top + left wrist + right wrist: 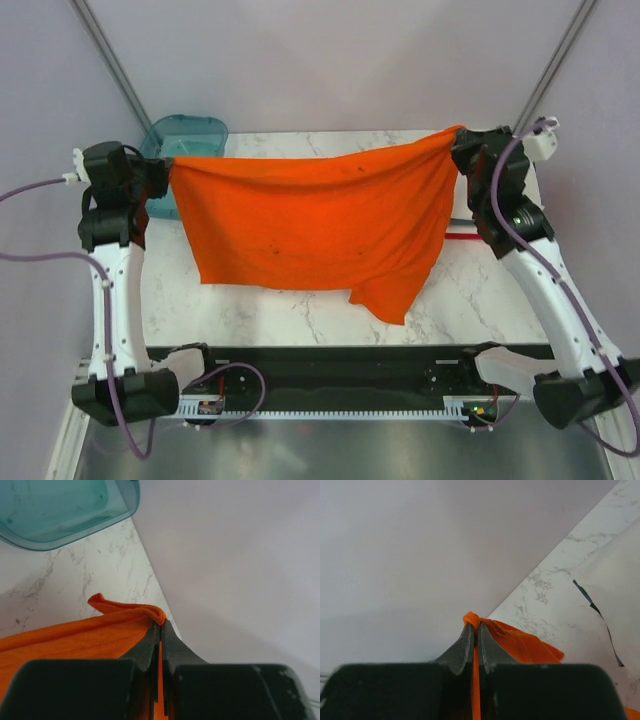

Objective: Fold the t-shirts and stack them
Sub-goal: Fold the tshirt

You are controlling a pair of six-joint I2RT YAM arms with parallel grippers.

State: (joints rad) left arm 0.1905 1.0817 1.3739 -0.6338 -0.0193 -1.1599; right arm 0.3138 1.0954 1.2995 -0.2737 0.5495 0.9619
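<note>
Pale walls close off the back and sides, and below them lies the white marble table [300, 320]. Across most of it, from 9 o'clock to 2 o'clock in the overhead view, the orange t-shirt [310, 225] hangs stretched between my two arms. Its top edge is lifted clear of the surface. Its lower hem runs unevenly, with one corner drooping toward 5 o'clock, and I cannot tell whether that corner touches the marble. The teal tray [185, 135] sits at 11 o'clock, just behind my left gripper [168, 172]. My right gripper [458, 140] is up at 2 o'clock. Both are squeezed down to a sliver, each pinching a small bunch of orange cloth at a top corner. In the wrist views the fabric is pressed between my fingertips [150, 642], with only a little nub poking past.

That thin bite is my worry. If I pull my arms further apart, a corner could slip free and the shirt would collapse in a heap. The drooping corner could tuck under as I lower, spoiling the fold. On my left, the cloth could snag the tray.
</note>
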